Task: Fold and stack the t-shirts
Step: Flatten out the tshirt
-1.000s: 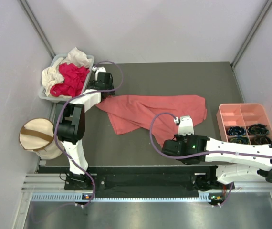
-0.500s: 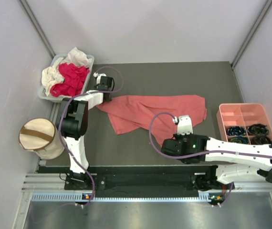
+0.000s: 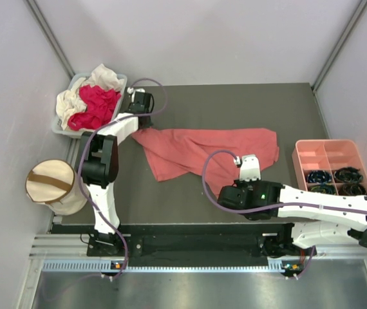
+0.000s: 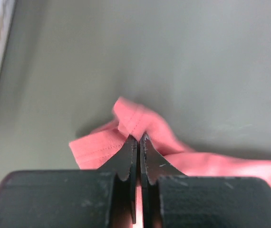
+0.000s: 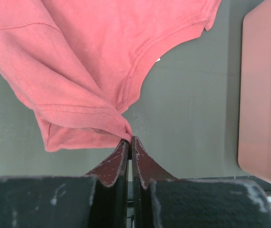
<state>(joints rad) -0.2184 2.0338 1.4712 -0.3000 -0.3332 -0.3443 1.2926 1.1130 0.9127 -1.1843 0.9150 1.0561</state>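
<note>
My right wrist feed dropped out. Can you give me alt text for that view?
The right gripper, jaws closed, pinches a gathered bit of hem on the salmon-pink t-shirt, which spreads up and left over the dark table with its curved neckline showing. A pink tray runs down the right edge.

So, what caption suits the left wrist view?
Left tool pinching a fold of the salmon-pink shirt on the table.

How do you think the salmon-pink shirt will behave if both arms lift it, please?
Probably floppy: the salmon-pink shirt lies creased and bunched, so it should sag between the left gripper and right gripper. It looks thin, so likely light. Both pinches hold only small hem folds, which might slip.
</note>
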